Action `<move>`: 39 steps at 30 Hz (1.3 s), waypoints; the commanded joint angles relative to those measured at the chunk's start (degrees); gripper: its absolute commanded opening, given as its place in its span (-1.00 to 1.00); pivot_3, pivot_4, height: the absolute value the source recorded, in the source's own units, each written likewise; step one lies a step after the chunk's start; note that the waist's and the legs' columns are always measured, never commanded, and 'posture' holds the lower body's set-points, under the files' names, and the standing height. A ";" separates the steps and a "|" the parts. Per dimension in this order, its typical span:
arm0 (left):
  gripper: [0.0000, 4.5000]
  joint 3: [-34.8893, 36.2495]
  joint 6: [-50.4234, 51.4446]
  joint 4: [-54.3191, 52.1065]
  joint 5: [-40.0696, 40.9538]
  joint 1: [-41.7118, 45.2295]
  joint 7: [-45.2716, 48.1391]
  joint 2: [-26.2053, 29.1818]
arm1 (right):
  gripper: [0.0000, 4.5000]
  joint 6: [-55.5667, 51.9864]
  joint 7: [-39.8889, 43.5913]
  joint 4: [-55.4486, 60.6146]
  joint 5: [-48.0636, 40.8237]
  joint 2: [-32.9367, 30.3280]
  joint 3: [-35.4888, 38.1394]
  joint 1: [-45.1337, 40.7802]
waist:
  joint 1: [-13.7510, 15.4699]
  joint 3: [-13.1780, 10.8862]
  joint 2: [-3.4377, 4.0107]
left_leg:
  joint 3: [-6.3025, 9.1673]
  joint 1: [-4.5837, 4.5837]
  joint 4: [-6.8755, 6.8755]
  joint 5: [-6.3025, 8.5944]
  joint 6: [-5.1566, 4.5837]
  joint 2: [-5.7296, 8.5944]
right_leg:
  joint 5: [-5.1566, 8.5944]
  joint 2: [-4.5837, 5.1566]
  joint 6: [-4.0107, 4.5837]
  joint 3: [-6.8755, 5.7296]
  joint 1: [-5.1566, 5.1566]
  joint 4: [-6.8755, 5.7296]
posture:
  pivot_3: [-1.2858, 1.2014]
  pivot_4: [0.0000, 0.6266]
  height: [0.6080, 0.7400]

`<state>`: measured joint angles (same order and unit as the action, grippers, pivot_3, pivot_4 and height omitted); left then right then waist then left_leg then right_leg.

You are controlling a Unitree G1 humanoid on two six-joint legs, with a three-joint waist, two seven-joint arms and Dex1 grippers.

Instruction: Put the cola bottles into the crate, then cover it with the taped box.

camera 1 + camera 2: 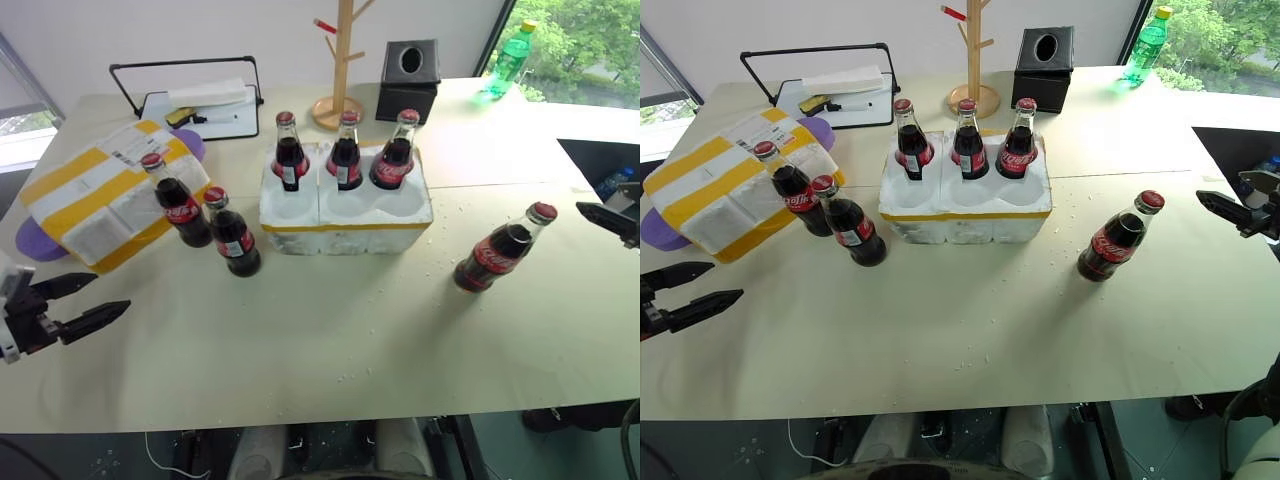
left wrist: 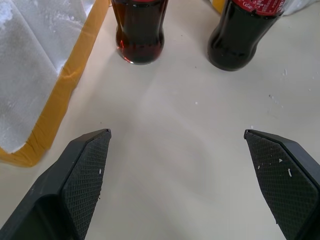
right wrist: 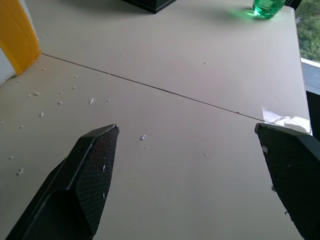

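Here both the left end effector (image 1: 95,296) and the right end effector (image 1: 1230,205) stand wide open, holding nothing.

The robot's left hand (image 1: 95,297) ends in two tapered black fingers (image 2: 82,175) mounted on a pale grey-white wrist block with dark fittings. Each finger's inner pad carries a fine diamond-knurled texture, flecked with white crumbs. The right hand (image 1: 1230,208) has matching matte black, wedge-shaped fingers (image 3: 87,175).

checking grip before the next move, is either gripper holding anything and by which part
Nothing is held: the left gripper and the right gripper are both open and empty.
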<state>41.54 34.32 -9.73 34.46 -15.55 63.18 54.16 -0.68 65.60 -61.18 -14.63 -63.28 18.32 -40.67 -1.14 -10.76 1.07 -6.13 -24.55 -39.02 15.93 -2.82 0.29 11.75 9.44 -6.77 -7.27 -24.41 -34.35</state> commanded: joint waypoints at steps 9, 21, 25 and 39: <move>0.99 0.86 0.12 1.15 0.92 3.44 -2.08 0.51 | 1.00 0.74 0.60 -1.36 0.13 -0.86 0.67 -2.36 | -0.05 0.00 0.00 | -0.03 0.00 -0.01 -0.05 -0.10 0.00 | -0.02 -0.01 -0.03 0.03 0.00 -0.02 | 0.03 -0.52 1.00; 0.99 -0.87 3.65 0.48 4.65 12.82 -3.14 3.17 | 1.00 -12.80 12.22 8.65 -3.24 -4.47 -0.64 -10.30 | 0.01 0.00 0.01 | -0.06 0.02 -0.04 -0.08 -0.13 0.00 | -0.03 -0.02 -0.05 0.08 -0.03 -0.12 | 0.03 -0.52 1.00; 0.99 -6.02 2.91 3.63 3.00 19.77 -4.91 3.43 | 1.00 -25.96 17.25 21.64 -8.54 -4.70 -1.44 -13.52 | 0.05 0.01 0.08 | -0.06 0.02 -0.06 -0.08 -0.12 0.00 | -0.03 -0.02 -0.06 0.12 -0.04 -0.19 | 0.03 -0.52 1.00; 0.99 -25.13 -7.10 21.79 -8.17 40.60 -7.10 -1.27 | 1.00 -52.46 10.43 63.54 -29.24 1.88 -1.27 -9.03 | 0.74 -0.07 -0.23 | -0.05 0.02 -0.17 -0.09 -0.11 0.06 | -0.04 0.10 -0.06 0.12 -0.18 -0.65 | 0.03 -0.52 1.00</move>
<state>16.34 28.79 11.37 26.99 23.79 56.17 52.66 -52.42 76.85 -0.14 -41.75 -60.86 14.82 -49.34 -0.40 -10.83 0.85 -6.18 -24.53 -39.18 15.84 -2.93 0.36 11.71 9.54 -6.84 -7.15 -24.59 -35.04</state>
